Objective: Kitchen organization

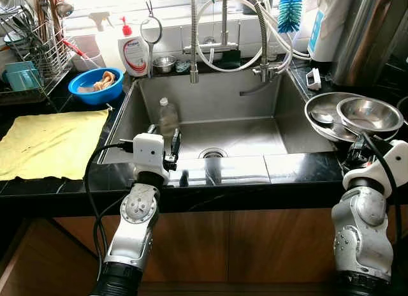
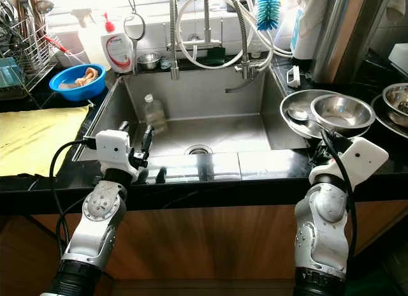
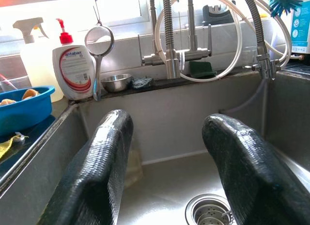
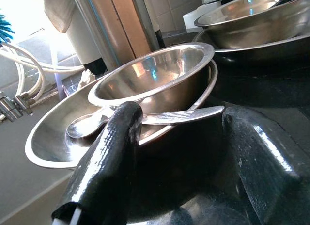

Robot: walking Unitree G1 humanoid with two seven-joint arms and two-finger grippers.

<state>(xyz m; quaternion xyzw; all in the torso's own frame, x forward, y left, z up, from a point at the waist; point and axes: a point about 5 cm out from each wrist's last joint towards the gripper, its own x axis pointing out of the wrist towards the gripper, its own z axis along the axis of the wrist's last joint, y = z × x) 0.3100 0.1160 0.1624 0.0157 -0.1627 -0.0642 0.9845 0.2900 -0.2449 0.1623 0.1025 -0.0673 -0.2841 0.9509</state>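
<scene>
My left gripper is open at the front left rim of the steel sink, its fingers pointing in over the basin. A clear plastic bottle stands in the sink just beyond them, untouched. My right gripper is open low on the black counter, right of the sink. Just ahead of it lies a wide steel plate carrying a steel bowl and a spoon. Nothing is between the fingers of either gripper.
A yellow cloth, a blue bowl and a dish rack are on the left counter. Soap bottle, strainer and small steel bowl line the back ledge by the faucet. A tall steel canister stands back right.
</scene>
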